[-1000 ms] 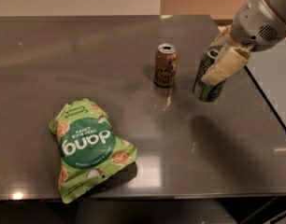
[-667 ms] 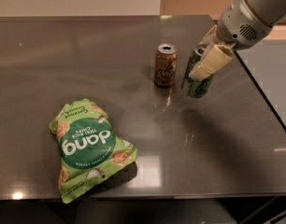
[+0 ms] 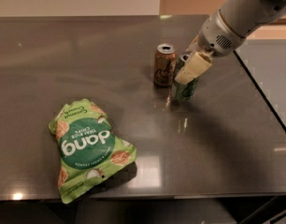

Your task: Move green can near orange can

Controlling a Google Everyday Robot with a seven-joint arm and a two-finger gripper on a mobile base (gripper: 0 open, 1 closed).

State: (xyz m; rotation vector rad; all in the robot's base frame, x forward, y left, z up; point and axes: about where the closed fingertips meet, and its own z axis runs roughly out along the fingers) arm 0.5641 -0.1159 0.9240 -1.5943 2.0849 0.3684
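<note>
The orange can stands upright on the dark table, right of centre, its top open. The green can stands just right of it, almost touching, and is largely covered by my gripper. My gripper comes in from the upper right on a grey arm and is shut on the green can, with a cream-coloured finger lying across the can's front. The can's base is at the table surface or just above it; I cannot tell which.
A light green "dang" chip bag lies flat at the front left of the table. The table's right edge runs diagonally close to the arm. The bag's bottom corner reaches just over the front edge.
My gripper has carried the green can leftward, from well right of the orange can to right beside it. The orange can and the chip bag have not moved.
</note>
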